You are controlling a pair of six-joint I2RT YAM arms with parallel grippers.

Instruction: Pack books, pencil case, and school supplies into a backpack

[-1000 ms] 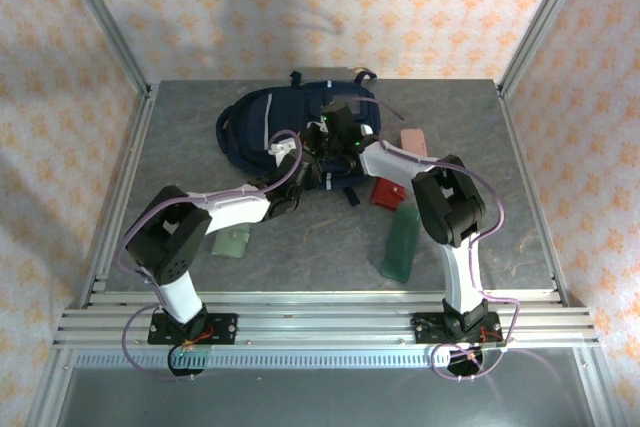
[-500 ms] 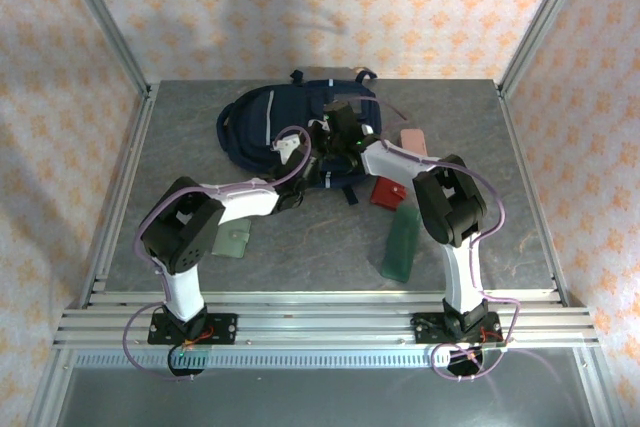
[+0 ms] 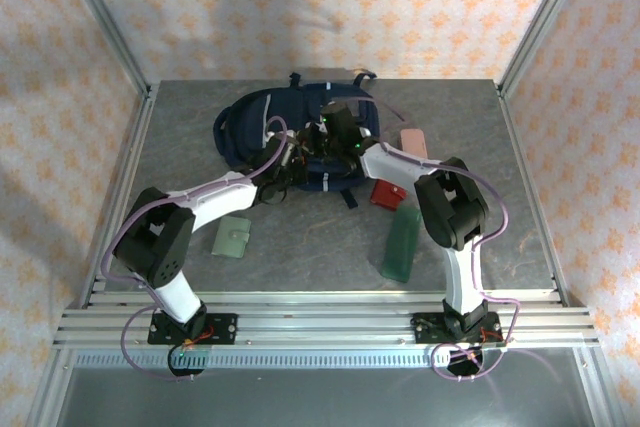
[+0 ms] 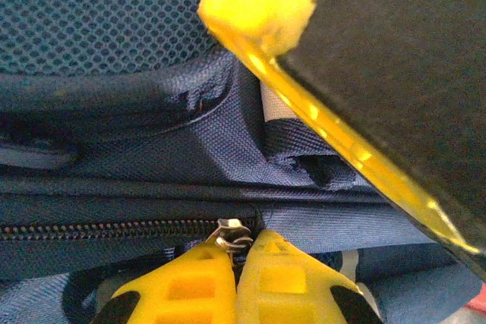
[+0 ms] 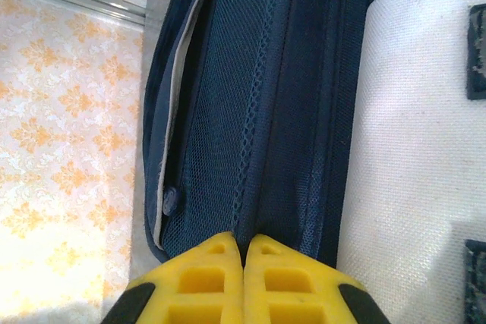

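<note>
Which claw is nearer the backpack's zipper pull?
Left. The left claw is shut on the zipper pull; the right claw is shut against the backpack mesh, apart from the pull.

Navy blue backpack [image 3: 245,127] with fine mesh panels and a white patch; pale pink pencil case [image 3: 412,140]; red square [image 3: 387,192]; dark green rectangle [image 3: 402,242]; pale green wallet [image 3: 233,238]; mottled grey tabletop [image 3: 300,247]; cream walls [image 3: 300,7] patterned with orange floral motifs.
</note>
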